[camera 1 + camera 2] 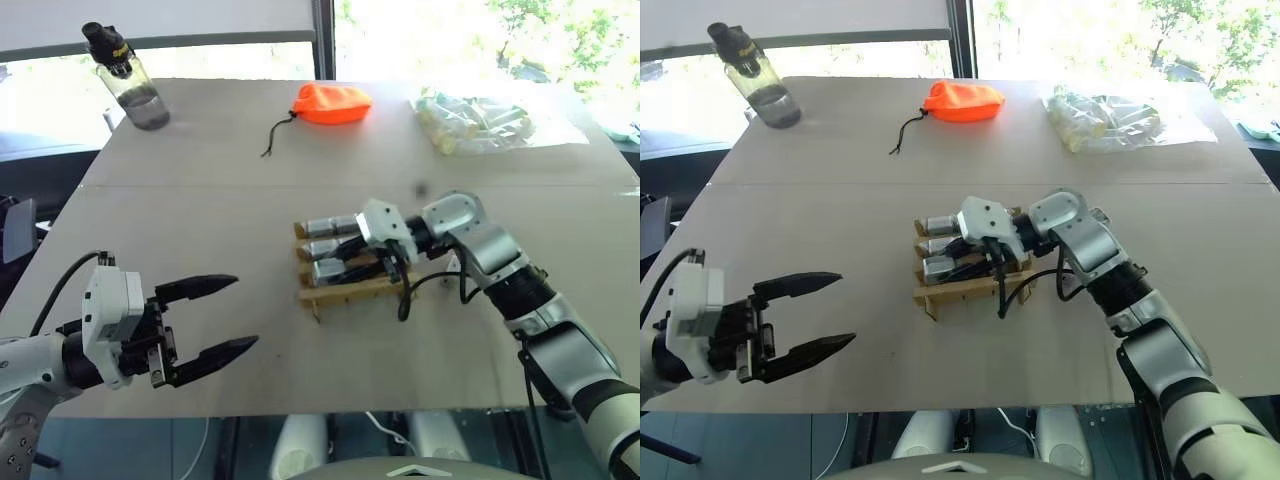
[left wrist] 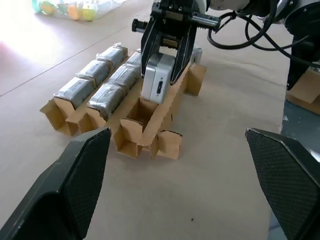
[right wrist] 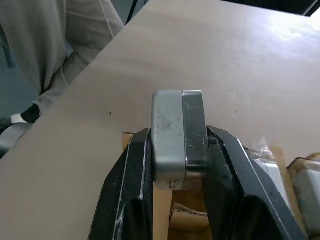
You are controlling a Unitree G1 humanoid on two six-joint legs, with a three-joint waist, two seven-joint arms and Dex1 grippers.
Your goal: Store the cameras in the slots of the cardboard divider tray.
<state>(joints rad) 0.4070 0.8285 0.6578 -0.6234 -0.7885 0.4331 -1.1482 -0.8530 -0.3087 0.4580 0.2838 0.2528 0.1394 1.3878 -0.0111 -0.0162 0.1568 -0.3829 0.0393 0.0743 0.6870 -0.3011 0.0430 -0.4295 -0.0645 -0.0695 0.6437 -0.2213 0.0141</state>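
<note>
Left wrist view: a camera, a silver-grey block, is clamped between the black fingers of the right gripper and held upright over the tray, its lower end at the mouth of a slot in the row nearest this view. The next slot along that row, toward the row's end, is bare cardboard. The other two rows hold wrapped cameras lying end to end. Right wrist view: the same camera sits pinched between the two fingers, with cardboard and wrapped blocks below and a person's grey sleeve beyond the table edge. Left eye view: the tray lies near the middle of the table, and the right arm reaches in over it from the right side. The left gripper hangs above the near left part of the table, well apart from the tray, its jaws spread wide and holding nothing. Along the far edge stand a bottle at left, an orange pouch in the middle and a clear bag at right.
</note>
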